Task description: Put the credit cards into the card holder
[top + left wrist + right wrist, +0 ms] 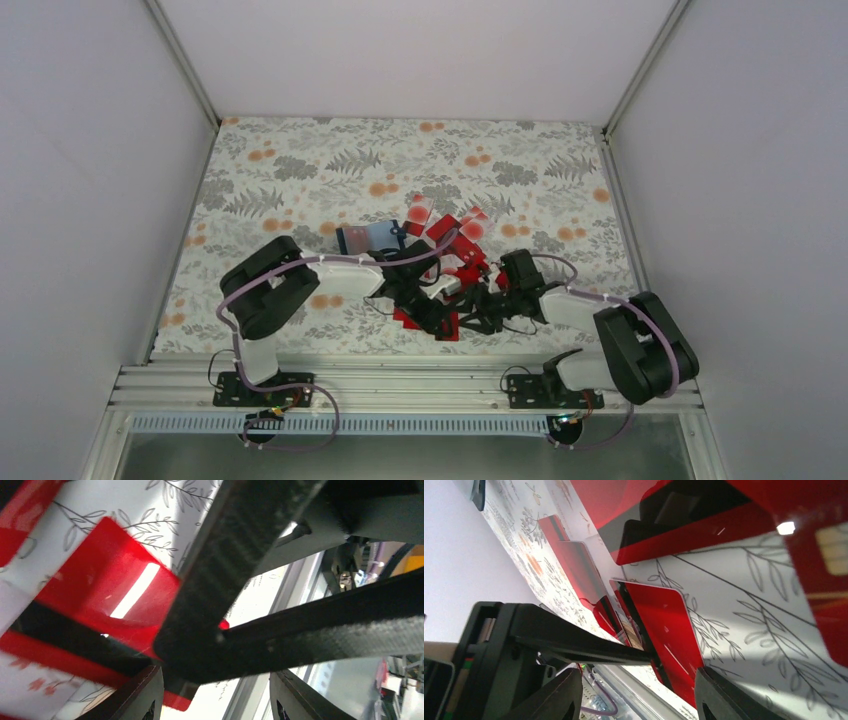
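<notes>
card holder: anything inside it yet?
Can't tell. From above, the card holder shows its blue outer face with a pinkish patch on the left half; its inside is hidden. Red shows at its right edge. The credit cards in view lie loose to its right.

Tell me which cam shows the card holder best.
Top external: the card holder lies flat in plain sight, just left of the credit cards. Left wrist shows none of it. Right wrist shows only a dark sliver at its top-left corner, possibly the holder; cannot tell.

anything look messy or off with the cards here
The credit cards lie scattered and overlapping at odd angles, mostly right of the card holder. None visibly sits in it. Nothing looks damaged.
</notes>
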### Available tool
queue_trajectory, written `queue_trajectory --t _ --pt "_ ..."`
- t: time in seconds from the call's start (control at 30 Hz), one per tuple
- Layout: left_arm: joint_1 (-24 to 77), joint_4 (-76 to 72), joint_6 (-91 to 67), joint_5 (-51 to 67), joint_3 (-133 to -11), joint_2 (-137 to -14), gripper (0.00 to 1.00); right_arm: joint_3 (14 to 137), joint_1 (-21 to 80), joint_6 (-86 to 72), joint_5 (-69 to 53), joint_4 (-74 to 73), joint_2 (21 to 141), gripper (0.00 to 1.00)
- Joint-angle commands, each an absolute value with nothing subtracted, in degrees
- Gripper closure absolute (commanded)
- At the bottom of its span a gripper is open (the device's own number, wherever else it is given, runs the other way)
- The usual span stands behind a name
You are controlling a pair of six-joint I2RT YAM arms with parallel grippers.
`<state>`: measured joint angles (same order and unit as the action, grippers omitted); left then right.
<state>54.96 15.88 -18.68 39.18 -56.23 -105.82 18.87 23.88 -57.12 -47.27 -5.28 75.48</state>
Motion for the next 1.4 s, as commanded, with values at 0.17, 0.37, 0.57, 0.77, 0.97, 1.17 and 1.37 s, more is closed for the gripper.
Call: queue_trajectory --t 0.17,0.37,0.57,0.77,0.97,1.17,1.37 --pt "53.09 12.28 -20.38 41.92 -54.19 -105.45 0.46 20.33 24.43 -52.40 -44.88 -4.90 78.48 0.43" --pt "51.51 17.72 -17.85 39.60 -57.01 -102.41 0.46 26.53 24.31 -47.86 -39.19 -16.11 75.32 0.44" --pt "48.88 23.66 -13.79 32.76 -61.14 -101.29 0.43 29.35 22.36 -48.80 -31.68 -21.97 69.44 0.45" --pt "48.43 27.90 -10.49 26.06 -69.48 -105.82 0.41 31.87 19.84 -50.61 -22.70 -28.65 67.70 0.44" --pt "48.53 28.71 -9.85 27.27 -79.03 -112.16 0.42 33.81 13.93 -49.12 -14.75 -35.06 64.75 0.39" --pt "49.54 30.26 -10.23 30.65 -90.26 -119.69 0.47 30.37 6.05 -50.21 -21.07 -35.58 62.89 0.36" --pt "52.41 38.14 -6.06 32.57 -101.75 -128.67 0.47 25.32 4.10 -53.30 -24.98 -33.34 61.22 0.36"
